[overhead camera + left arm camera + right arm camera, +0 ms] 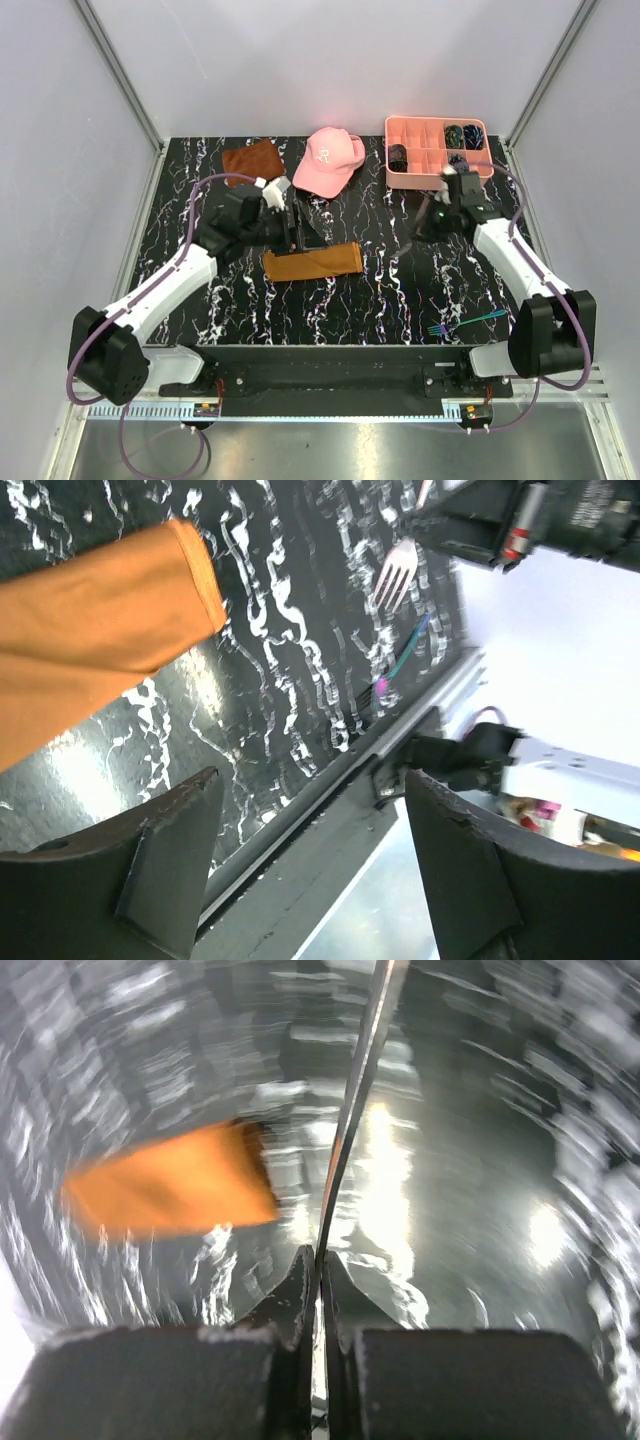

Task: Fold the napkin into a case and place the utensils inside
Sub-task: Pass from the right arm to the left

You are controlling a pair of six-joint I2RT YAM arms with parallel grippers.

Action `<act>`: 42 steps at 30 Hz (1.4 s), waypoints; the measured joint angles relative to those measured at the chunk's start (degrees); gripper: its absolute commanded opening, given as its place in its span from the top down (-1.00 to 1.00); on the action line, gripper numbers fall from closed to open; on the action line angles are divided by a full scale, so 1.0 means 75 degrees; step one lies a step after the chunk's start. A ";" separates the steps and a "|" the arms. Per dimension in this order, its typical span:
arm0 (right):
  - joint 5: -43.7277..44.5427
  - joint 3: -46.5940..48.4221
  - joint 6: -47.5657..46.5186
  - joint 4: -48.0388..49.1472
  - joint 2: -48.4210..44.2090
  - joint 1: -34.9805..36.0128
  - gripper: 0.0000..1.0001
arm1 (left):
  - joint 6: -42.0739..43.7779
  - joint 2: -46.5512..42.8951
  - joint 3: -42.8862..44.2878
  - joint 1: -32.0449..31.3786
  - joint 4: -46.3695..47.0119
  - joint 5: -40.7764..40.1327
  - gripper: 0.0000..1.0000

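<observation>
Left gripper (297, 228) (310, 792): jaws stood wide apart with nothing between them, just beyond the far edge of the case, toward its left end.
Right gripper (437, 212) (320, 1260): jaws were pressed together on the thin handle of a fork (397, 572) (355, 1090), right of the case and near of the pink tray.
Case (310, 262) (90, 630) (170, 1185): orange-brown cloth folded into a long narrow strip, flat at mid-table, running left to right.
Loose utensil (438, 328) (400, 662): one iridescent fork at the near right table edge, well apart from the case.
Pink tray (438, 180): far right corner.
Pink cap (330, 160): far middle.
Rust-brown cloth (252, 158): far, left of the cap.
</observation>
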 measured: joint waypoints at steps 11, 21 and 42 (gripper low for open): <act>-0.4832 0.0935 -0.3258 0.0175 0.0530 0.2917 1.00 | 0.0041 -0.0038 -0.0079 0.1265 0.0697 0.2288 -0.54; -0.6985 0.1072 -0.3829 0.0038 0.0813 0.3800 1.00 | -0.0970 -0.0221 -0.0778 0.1440 0.2567 0.3351 -0.42; -0.3751 0.0221 -0.0149 0.1309 -0.0093 0.3710 -0.55 | -0.2212 -0.2218 -0.2122 0.1845 0.4526 0.1472 1.00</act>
